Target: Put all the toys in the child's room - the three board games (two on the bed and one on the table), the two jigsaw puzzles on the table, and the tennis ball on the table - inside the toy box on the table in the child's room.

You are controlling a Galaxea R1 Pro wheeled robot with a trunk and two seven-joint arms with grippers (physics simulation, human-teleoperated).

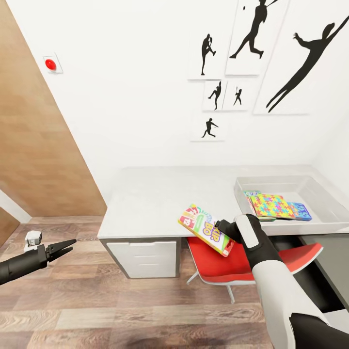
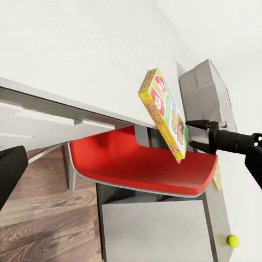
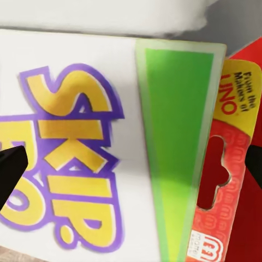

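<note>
1. The left claw (image 1: 68, 245) is hanging low at the far left over the wooden floor (image 1: 121, 310), its jaws spread open and carrying nothing; it is standing well apart from the work.
2. The surface (image 1: 145, 198) is stretching from the middle to the right, with a white drawer unit (image 1: 143, 259) under its left end and a red chair (image 1: 242, 264) tucked beneath its near edge.
3. The right claw (image 1: 224, 227) is open over one end of the Skip-Bo box (image 1: 206, 229), not yet gripping it, the box tilting out over the near edge of the surface and above the chair seat.
4. The right wrist view is looking straight at the lettered face of the box (image 3: 109, 153), close up.
5. The toy box (image 1: 334, 213) is sitting at the right end of the surface, already containing a jigsaw puzzle (image 1: 272, 204) and a small blue box (image 1: 301, 211) beside it.
6. In the left wrist view a tennis ball (image 2: 233, 240) is lying on a lower grey cabinet (image 2: 158, 229) beyond the chair, not yet in the toy box.
7. Risk, as I judge it: the box is jutting out over the near edge, not yet gripped, so it could be tipping or slipping and dropping onto the chair or floor.
8. The near wall of the toy box is standing between the Skip-Bo box and its place; carried too low, the box's free end could be catching that rim and pushing the toy box.
9. The puzzle and blue box are taking up the left part of the toy box, so a landing there could be leaving the Skip-Bo box propped up.
</note>
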